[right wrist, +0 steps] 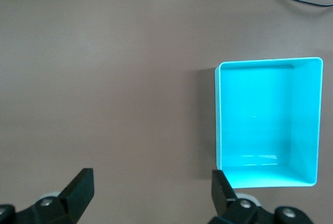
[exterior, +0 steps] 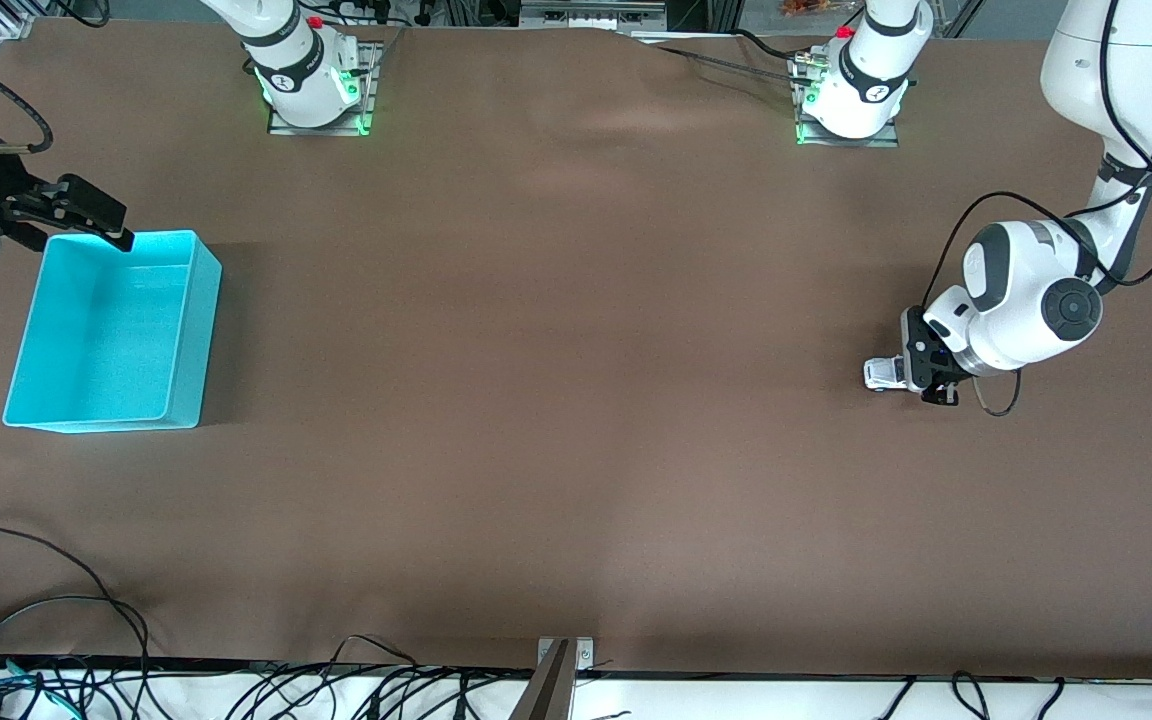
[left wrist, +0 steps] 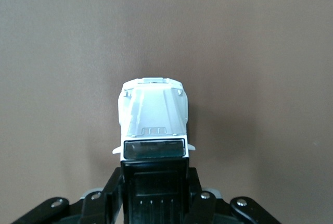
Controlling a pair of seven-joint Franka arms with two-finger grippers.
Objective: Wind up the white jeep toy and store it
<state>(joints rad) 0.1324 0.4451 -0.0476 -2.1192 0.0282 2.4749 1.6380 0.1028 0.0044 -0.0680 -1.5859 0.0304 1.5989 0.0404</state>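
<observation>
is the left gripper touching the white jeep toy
Touching. In the left wrist view the left gripper has its fingers pressed against both sides of the white jeep toy at its black rear roof, with no gap showing.

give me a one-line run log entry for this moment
left gripper: shut on white jeep toy | right gripper: open, by cyan bin

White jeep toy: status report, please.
Left pincer shut on small white jeep toy, on brown table. Right pincer open, over table beside cyan plastic bin. Nothing between.

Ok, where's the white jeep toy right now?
The white jeep toy sits on the table toward the left arm's end, its black rear roof between the left gripper's fingers, well apart from the cyan bin.
</observation>
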